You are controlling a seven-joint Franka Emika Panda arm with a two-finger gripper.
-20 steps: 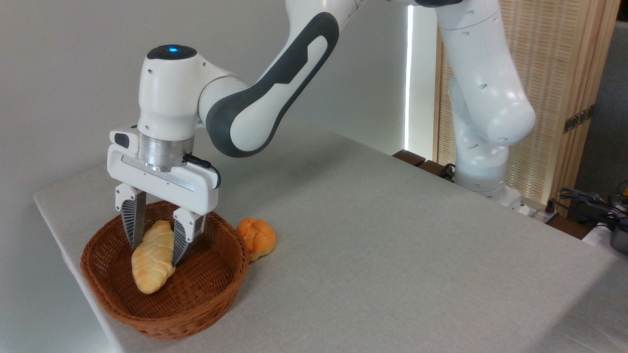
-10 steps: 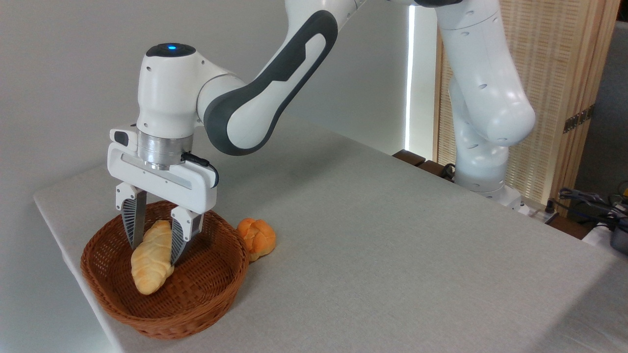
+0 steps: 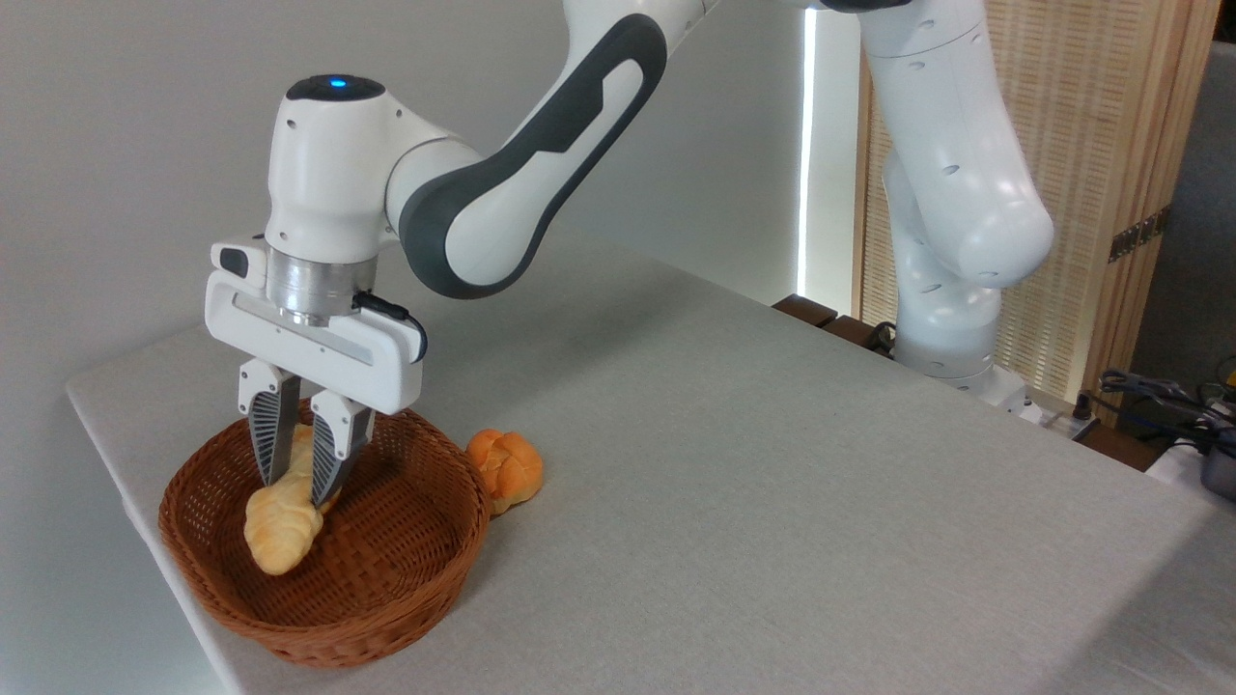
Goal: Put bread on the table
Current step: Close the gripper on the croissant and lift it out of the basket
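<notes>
Bread (image 3: pixel 282 516), a pale golden ridged loaf with tapered ends, is pinched at its upper end between the two fingers of the hand (image 3: pixel 297 471), which are drawn in narrow against it from either side. It hangs tilted, its upper end hidden between the fingers (image 3: pixel 270 436) and its rounded lower end pointing down and toward the left, inside the brown woven basket (image 3: pixel 406 589). Whether the lower end touches the basket floor or hangs just clear of it cannot be told from this angle. The basket sits near the left front corner of the grey-beige surface (image 3: pixel 772 483), its rim close to the edge there. Just beside the basket on its right, touching or nearly touching the rim, a small round orange knotted bun (image 3: pixel 507 466) lies on the surface. The hand points down at a slant over the left half of the basket, its white body and the silver wrist ring above it level with the basket's far rim in the picture. A blue light glows on top of the white joint above the wrist. From there the white and dark grey arm (image 3: pixel 541 164) rises up and to the right, out of the top of the picture, and comes down again to its base (image 3: pixel 951 357) at the far right edge of the surface. Behind the base stands a slatted wooden screen (image 3: pixel 1091 193), and some dark cables (image 3: pixel 1159 396) lie at the far right.
</notes>
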